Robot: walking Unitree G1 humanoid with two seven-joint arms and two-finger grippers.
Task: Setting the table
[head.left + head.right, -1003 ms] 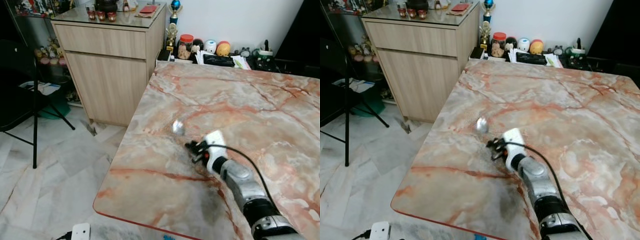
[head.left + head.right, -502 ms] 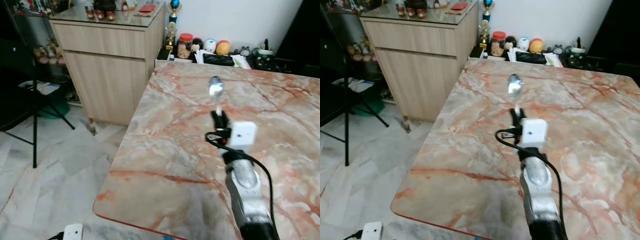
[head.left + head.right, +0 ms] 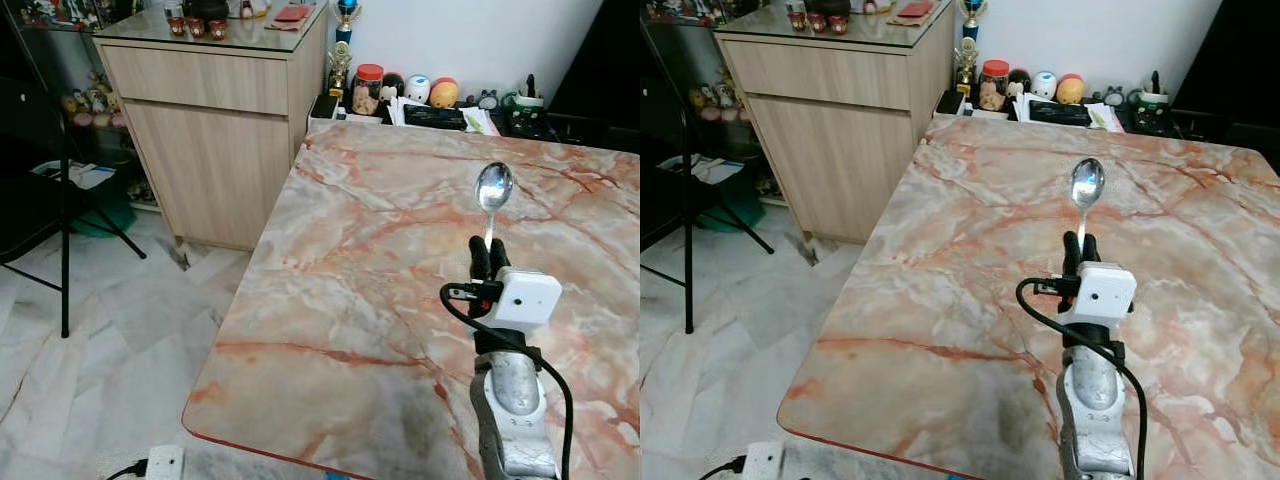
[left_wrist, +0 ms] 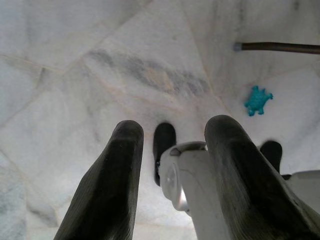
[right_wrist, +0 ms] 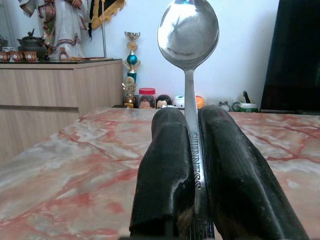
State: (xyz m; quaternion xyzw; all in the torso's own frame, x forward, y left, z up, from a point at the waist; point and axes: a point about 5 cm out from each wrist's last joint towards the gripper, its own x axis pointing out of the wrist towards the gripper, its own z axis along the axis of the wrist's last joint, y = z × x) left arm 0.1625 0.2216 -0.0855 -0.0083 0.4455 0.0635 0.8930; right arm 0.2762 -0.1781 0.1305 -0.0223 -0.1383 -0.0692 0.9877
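A steel spoon (image 3: 493, 190) stands upright above the marble table (image 3: 380, 230), bowl uppermost, with my right gripper (image 3: 486, 258) shut on its handle. In the right wrist view the two black fingers (image 5: 167, 165) press the handle of the spoon (image 5: 188, 35) between them. The arm rises from the table's near right part, well above the surface. My left gripper (image 4: 172, 150) hangs open over the tiled floor (image 4: 75, 60), holding nothing.
A wooden cabinet (image 3: 220, 110) stands at the back left, against the table's far corner. Jars, figurines and clutter (image 3: 420, 95) line the far edge by the wall. A black stand (image 3: 65, 200) and tiled floor lie left. A power strip (image 3: 160, 462) lies near the table's front corner.
My right gripper has lifted the spoon from near the table's left edge, turned it upright and carried it rightward and farther over the table.
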